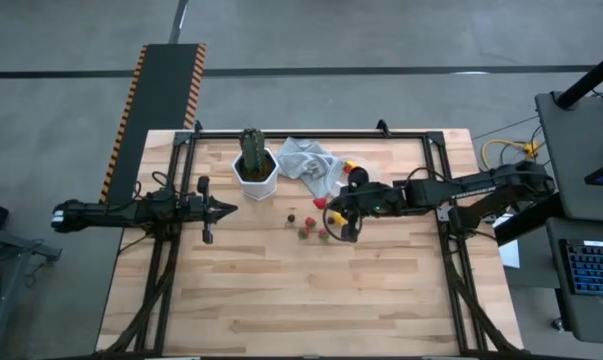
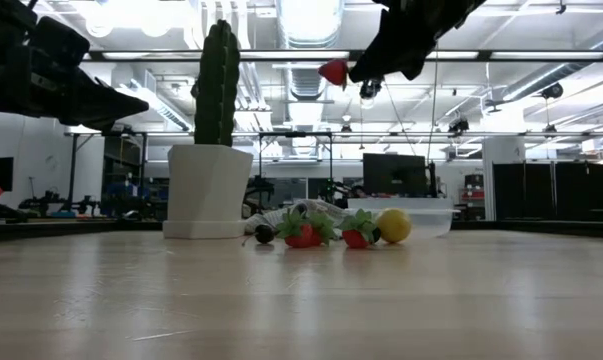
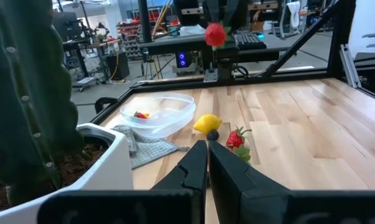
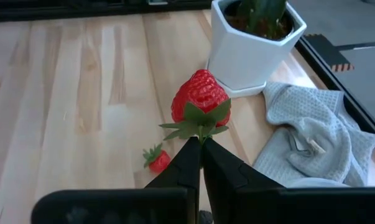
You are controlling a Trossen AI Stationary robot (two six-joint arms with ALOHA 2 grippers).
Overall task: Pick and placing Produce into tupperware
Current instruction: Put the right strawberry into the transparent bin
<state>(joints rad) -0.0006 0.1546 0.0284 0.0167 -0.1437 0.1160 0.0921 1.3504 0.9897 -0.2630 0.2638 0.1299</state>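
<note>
My right gripper (image 4: 200, 148) is high over the table's middle (image 1: 328, 206), shut on a red strawberry (image 4: 199, 96), which also shows in the low view (image 2: 333, 72). The see-through tupperware (image 3: 159, 115) stands on the grey cloth's edge and holds a small red and orange piece (image 3: 139, 115). On the wood near it lie a yellow lemon (image 3: 207, 122), a dark piece (image 3: 213, 134) and a strawberry (image 3: 236, 138). More small pieces lie below the gripper (image 1: 309, 226). My left gripper (image 3: 208, 163) waits shut at the table's left (image 1: 221, 210), beside the cactus pot. My right gripper pinches the strawberry by its green leafy cap (image 4: 201, 128), between the two fingertips only. The fingers slant forward and down, toward the table's left. The berry is lifted clear of the table and sticks out past the fingertips, red body pointing away from them.
The white hexagonal pot (image 1: 254, 172) with the tall green cactus (image 2: 217, 85) stands left of centre at the back of the work area. A crumpled light grey cloth (image 4: 311, 137) lies beside it. One small strawberry (image 4: 156, 158) lies under the held one. Bare wood spreads toward the near edge (image 1: 311, 300).
</note>
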